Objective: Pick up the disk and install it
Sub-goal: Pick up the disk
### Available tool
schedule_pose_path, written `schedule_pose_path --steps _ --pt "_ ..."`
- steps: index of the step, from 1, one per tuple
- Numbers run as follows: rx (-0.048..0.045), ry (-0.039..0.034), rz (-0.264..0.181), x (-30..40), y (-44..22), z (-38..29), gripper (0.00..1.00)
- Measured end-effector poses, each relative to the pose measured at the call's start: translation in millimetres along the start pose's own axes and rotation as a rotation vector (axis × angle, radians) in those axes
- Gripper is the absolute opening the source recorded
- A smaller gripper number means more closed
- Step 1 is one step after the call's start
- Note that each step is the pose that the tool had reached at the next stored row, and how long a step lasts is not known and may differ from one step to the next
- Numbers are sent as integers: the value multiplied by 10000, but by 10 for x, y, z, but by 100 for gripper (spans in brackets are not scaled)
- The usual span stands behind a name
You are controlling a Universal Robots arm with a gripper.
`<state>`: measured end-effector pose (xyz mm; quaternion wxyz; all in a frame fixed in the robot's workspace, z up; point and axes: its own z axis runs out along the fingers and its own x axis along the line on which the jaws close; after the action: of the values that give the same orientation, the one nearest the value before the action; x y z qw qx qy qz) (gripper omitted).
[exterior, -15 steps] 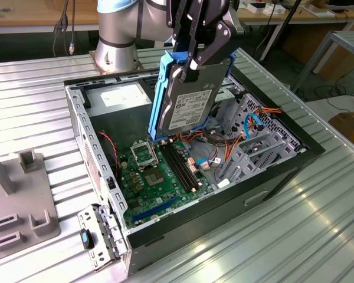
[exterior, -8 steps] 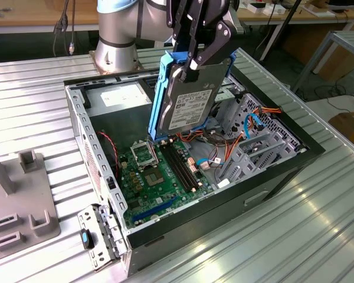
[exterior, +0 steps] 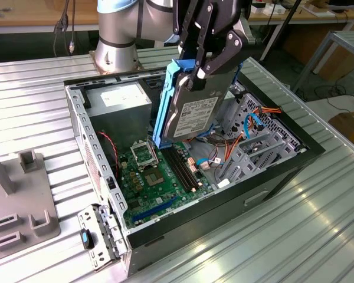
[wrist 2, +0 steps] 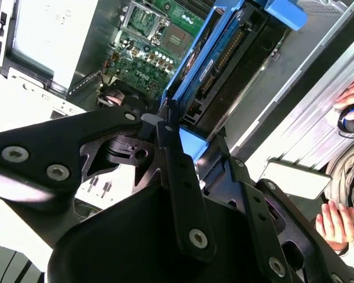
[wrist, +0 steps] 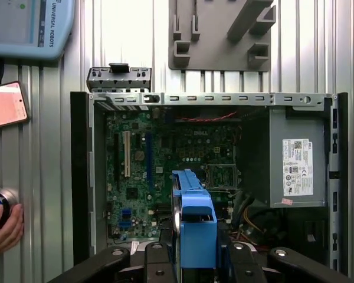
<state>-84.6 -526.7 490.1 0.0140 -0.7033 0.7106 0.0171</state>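
Grey-metal disk: flat rectangular slab, white label on its face, blue plastic rail frame along the edges. Held on edge and leaning, labelled face toward the exterior camera.
Disk location: off the desk, over the open case. Lower end is down between the case walls, above the motherboard and just beside the CPU socket. Contact with the board: cannot tell.
Jaws: clamped on the disk's upper end, one black finger on each flat side. Gripper is a black bar linkage with bright screw heads.
Arm pose: silver base stands on the desk behind the case. Wrist comes in from above, gripper pointing down into the case.
Case: black steel tower lying on its side, lid off, bare metal inner walls with punched slots.
Motherboard: green, flat on the case floor, black memory slots, one blue slot.
Power supply: plain grey box, white label, far corner of the case, apart from the disk.
Drive cage: perforated bare metal on the exterior view's right of the disk, with blue, orange and red cables around it.
Desk: ribbed aluminium slats, shiny.
Fixture: matte grey block with upright pegs and slots, on the desk at the exterior view's left, well apart from the case.
Person: a hand at the desk edge in the first wrist view, clear of the case.
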Motion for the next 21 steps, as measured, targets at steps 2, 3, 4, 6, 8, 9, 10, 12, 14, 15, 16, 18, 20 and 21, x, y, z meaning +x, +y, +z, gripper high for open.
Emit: schedule_pose_path --steps 2,3,4,6,8,9,10,12,14,15,16,18,20,21 --pt "35 1 -1 9 -1 31 36" --pt "40 0 -2 13 0 37 36" --pt "42 1 -2 17 0 41 36" --pt "42 1 -2 21 -1 43 36" --pt "43 -1 -2 113 -2 40 36" --pt "42 0 -2 128 -2 39 36" --pt "43 0 -1 139 -1 39 36" --pt "43 -3 -2 143 -2 39 36" --pt "43 -2 -1 146 -2 38 36" --pt "43 -2 -1 146 -2 38 36" --pt "43 -2 -2 146 -2 38 36" --pt "43 -2 -2 146 -2 38 36" --pt "43 -2 -2 147 -2 38 36" --pt "43 -1 -1 147 -2 38 36"
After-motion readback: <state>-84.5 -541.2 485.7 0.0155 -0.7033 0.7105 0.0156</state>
